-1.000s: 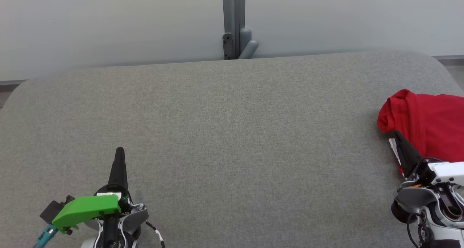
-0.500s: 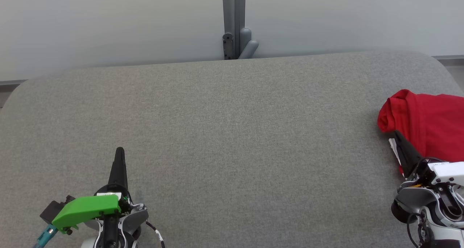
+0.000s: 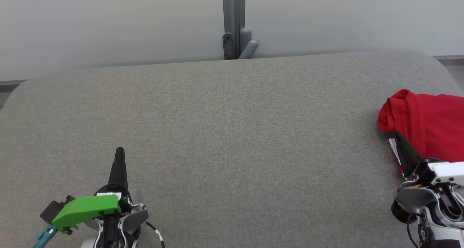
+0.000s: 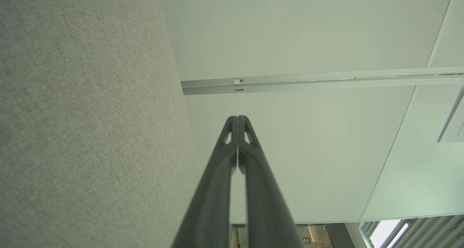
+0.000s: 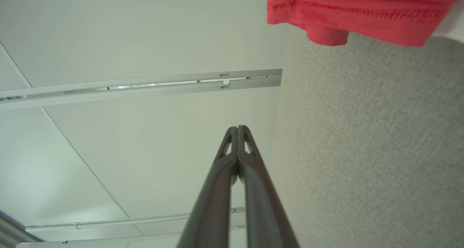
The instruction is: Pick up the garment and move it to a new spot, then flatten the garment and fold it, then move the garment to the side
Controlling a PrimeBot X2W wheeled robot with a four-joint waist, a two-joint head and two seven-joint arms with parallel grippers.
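Note:
A red garment [image 3: 427,123] lies folded at the right edge of the grey fabric table [image 3: 232,132], running out of the head view; its stitched hem [image 5: 348,12] shows at the top of the right wrist view. My right gripper [image 3: 396,133] is shut and empty, its tip just below the garment's near left corner. My left gripper [image 3: 119,151] sits at the lower left, shut, holding nothing. In the wrist views the left gripper [image 4: 238,118] and the right gripper [image 5: 238,127] each have their tips pressed together.
A grey post with a bracket [image 3: 235,41] stands behind the table's far edge against a pale wall. The table has rounded far corners. Wide bare fabric stretches between the two arms.

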